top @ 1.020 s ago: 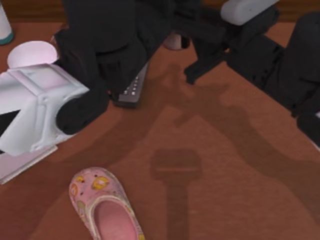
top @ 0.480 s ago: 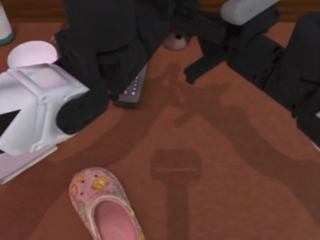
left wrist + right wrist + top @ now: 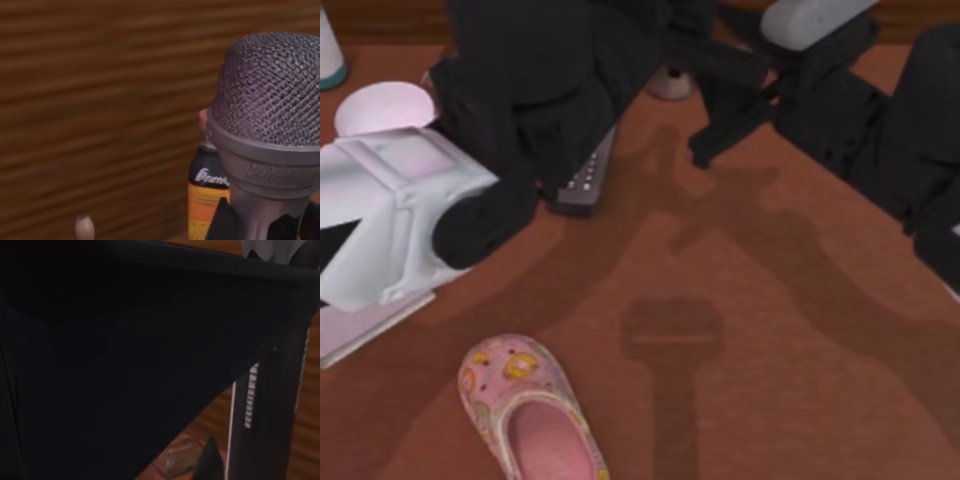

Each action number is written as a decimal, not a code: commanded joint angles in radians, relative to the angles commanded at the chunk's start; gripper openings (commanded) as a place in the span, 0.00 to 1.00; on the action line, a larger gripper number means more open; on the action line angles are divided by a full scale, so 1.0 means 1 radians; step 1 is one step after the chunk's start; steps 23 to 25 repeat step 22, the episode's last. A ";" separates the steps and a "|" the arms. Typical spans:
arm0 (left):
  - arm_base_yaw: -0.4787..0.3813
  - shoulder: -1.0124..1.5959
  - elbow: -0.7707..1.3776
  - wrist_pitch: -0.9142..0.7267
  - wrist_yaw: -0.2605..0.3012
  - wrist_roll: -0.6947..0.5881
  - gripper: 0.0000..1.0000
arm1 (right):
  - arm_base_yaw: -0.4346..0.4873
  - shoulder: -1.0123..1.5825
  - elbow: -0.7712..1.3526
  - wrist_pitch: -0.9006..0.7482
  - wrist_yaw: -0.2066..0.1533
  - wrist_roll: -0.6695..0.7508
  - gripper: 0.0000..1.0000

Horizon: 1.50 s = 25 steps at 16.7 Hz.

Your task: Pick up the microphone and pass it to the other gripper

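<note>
The right side of the left wrist view is filled by the microphone (image 3: pixel 270 100), its grey mesh head upright above a grey neck. My left gripper (image 3: pixel 265 227) is shut on the neck, with a black fingertip (image 3: pixel 222 225) on either side. In the top view the microphone is hidden under my left arm (image 3: pixel 520 90), which reaches to the back middle. My right gripper (image 3: pixel 712 112) is open and comes in from the right, close to the left arm's end. In the right wrist view one fingertip (image 3: pixel 210 460) shows, and the left arm's dark bulk fills most of the picture.
A dark remote (image 3: pixel 585 180) lies under the left arm. A small pale rounded thing (image 3: pixel 670 82) sits at the back middle. A pink shoe (image 3: pixel 530 410) lies front left. An orange bottle (image 3: pixel 207 195) stands behind the microphone. At far left are a white bottle (image 3: pixel 328 50) and a pale round dish (image 3: pixel 380 108).
The black fingers at the back middle have shifted slightly, and more of the small pale thing behind them shows. Nothing else on the table has moved.
</note>
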 joint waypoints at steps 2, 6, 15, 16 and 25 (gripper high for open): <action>0.000 0.000 0.000 0.000 0.000 0.000 0.00 | 0.000 0.000 0.000 0.000 0.000 0.000 0.98; 0.000 0.000 0.000 0.000 0.000 0.000 0.00 | 0.000 0.000 0.000 0.000 0.000 0.000 1.00; 0.032 -0.047 -0.024 -0.010 0.021 0.021 0.00 | -0.047 -0.067 -0.064 -0.022 0.014 -0.006 1.00; 0.050 -0.062 -0.037 -0.014 0.038 0.020 0.00 | -0.052 -0.106 -0.095 -0.029 0.009 -0.006 1.00; 0.147 -0.139 -0.098 -0.023 0.115 0.012 0.00 | -0.068 -0.281 -0.237 -0.058 -0.018 -0.006 1.00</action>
